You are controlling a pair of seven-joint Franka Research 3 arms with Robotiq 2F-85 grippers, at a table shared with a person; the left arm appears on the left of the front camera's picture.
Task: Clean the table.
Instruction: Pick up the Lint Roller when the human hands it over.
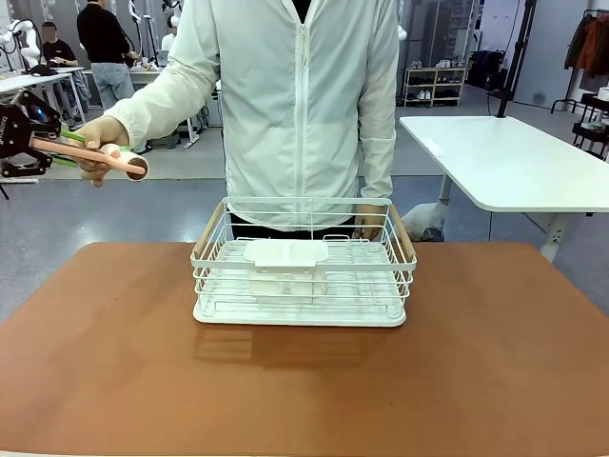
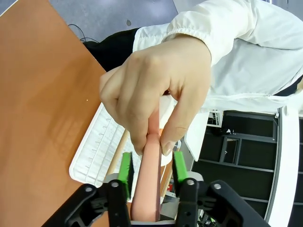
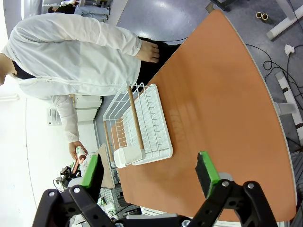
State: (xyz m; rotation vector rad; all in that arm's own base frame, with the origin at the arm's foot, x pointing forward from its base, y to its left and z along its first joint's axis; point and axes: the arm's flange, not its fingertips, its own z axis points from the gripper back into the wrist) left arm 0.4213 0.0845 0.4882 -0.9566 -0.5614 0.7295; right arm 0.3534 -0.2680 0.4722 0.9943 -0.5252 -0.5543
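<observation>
— Why is the tool (image 1: pixel 92 155) held up off to the left?
— A handover, I'd guess. The hand (image 2: pixel 151 90) pinches its pink handle between thumb and fingers, and the left gripper (image 2: pixel 152 163) straddles that handle, pads a sliver off each side, not yet gripping.
— And the table (image 1: pixel 304 381)?
— Right before the arms, with the rack (image 1: pixel 303 319) towards its far side. The other hand (image 1: pixel 366 226) hangs at the person's side, clear of the rack.
— The right gripper (image 3: pixel 149 172)?
— Spread wide above the table with nothing between its fingers. Probably waiting.
</observation>
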